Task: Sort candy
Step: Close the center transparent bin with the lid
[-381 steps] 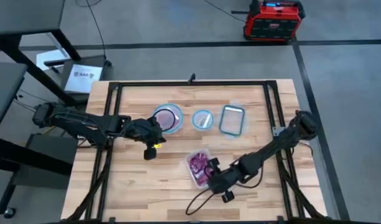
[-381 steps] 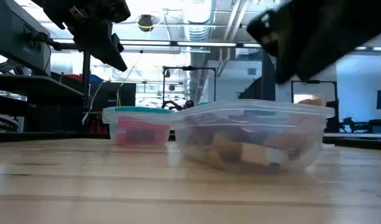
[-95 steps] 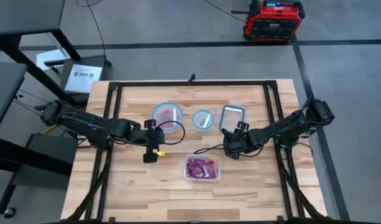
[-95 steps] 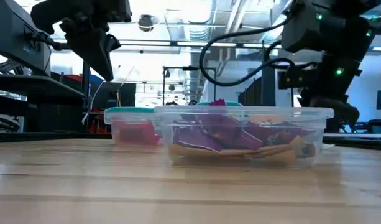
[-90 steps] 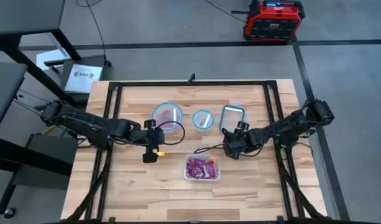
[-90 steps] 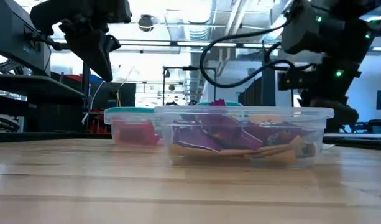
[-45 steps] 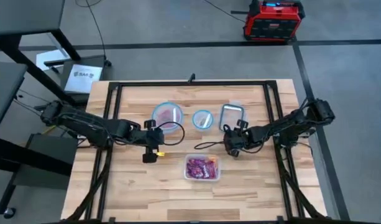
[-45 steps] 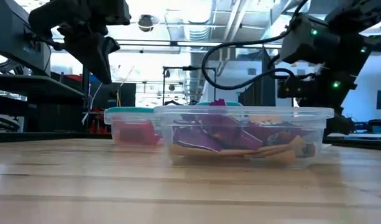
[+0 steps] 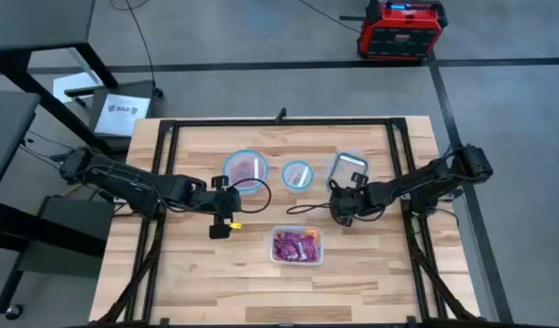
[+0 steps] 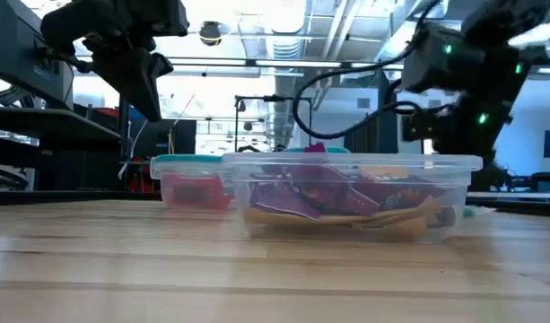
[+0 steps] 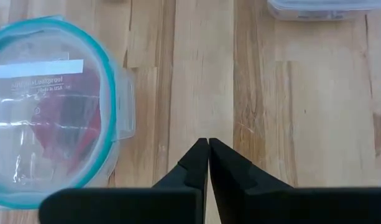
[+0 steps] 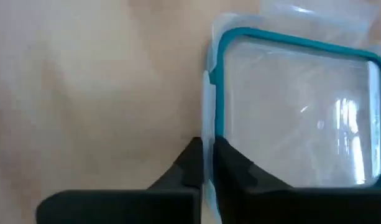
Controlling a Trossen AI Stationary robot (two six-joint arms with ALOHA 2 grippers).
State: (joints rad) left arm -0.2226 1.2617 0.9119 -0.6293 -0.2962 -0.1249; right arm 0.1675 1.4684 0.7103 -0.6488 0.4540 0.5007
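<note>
Left gripper (image 9: 219, 230): fingers pressed together, empty, over bare wood beside the round clear blue-rimmed container (image 9: 247, 170) holding red candy (image 11: 63, 121).
Small round clear blue-rimmed container (image 9: 297, 174): mid-table, contents too small to tell.
Open clear rectangular tub (image 9: 296, 245): near edge, filled with purple, red and orange wrapped candy (image 10: 321, 194).
Right gripper (image 9: 346, 219): fingers clamped on the edge of the rectangular clear blue-rimmed container (image 12: 296, 112), farthest right.
Wooden table (image 9: 197, 273).

Overhead, table-level, 2 close wrist views
</note>
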